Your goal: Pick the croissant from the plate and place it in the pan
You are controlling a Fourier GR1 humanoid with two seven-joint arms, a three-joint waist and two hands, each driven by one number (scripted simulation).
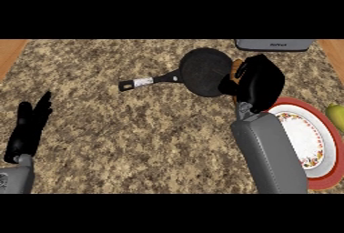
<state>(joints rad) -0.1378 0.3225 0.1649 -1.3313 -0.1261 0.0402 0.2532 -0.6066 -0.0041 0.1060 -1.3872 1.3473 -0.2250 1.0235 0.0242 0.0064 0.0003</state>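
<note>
We hold the croissant in our right hand, whose fingers are curled around it, so only a small brown part shows at the hand's left side. We cannot tell its long axis, because the hand hides most of it. The croissant is already away from the plate, which lies behind the hand, toward our right forearm and to its right.

The pan is just to the left of the right hand, and the croissant seems to be at the pan's right rim, maybe partly above it. So the coming move, in our judgement, is a short shift to the left until the croissant is over the middle of the pan, and then the fingers can let go. The pan's handle points away from the hand, further left, so it does not stand in the way.

Our left hand rests with straight fingers, well apart from the pan, and the right hand is much nearer to it.

We count one croissant, one pan, one plate. Beyond the plate, a yellow-green fruit shows at the edge, and a grey appliance stands ahead of the right hand.
</note>
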